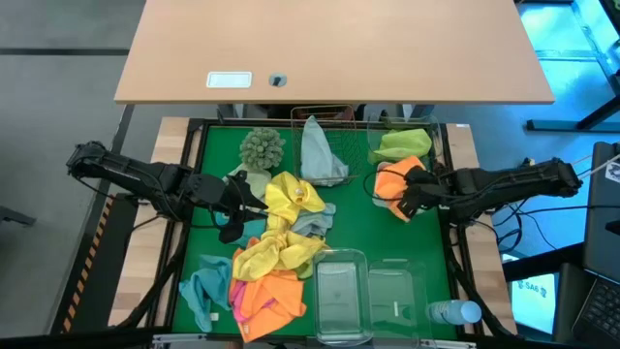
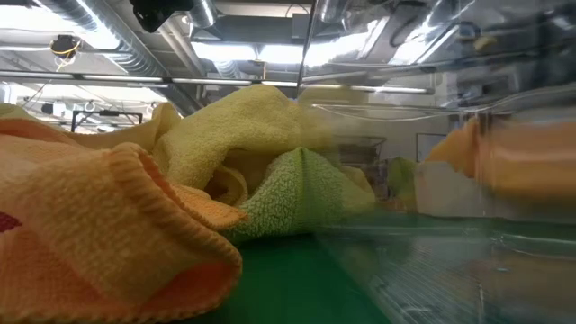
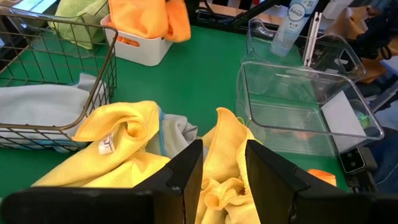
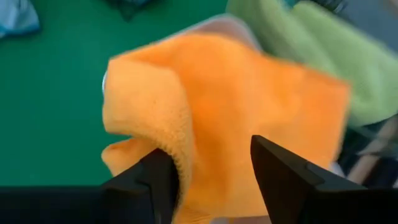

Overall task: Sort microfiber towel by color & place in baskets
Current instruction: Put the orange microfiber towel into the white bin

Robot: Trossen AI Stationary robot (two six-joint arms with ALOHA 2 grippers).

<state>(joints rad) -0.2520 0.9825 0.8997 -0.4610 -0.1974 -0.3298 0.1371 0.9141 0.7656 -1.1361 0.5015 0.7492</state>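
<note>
Orange towel, lime green towel, yellow towels, pale grey-blue towel, white tray, green mat

An orange towel hung between the parted fingers of the right gripper, a lime green towel just behind it.
</note>
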